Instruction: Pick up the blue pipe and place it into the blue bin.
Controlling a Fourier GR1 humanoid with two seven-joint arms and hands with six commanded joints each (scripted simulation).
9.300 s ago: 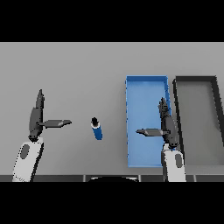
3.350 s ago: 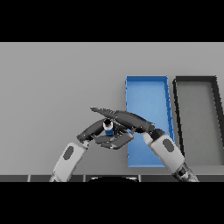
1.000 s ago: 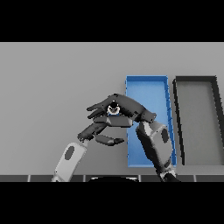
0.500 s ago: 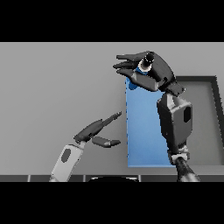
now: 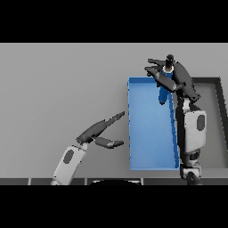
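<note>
Pipe: blue pipe [image 5: 164,91] upright, dark cap up, above far right corner of blue bin [image 5: 151,129].
Right hand: right hand [image 5: 176,78], fingers curled round pipe.
Left hand: left hand [image 5: 100,131] over worktop [image 5: 58,89], fingers straight, spread, empty.
Progress: lifted, not yet released.
Change: right hand now lower than half a second ago.

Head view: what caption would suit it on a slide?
Right hand holds the blue pipe above the blue bin; left hand open over the grey table.
</note>
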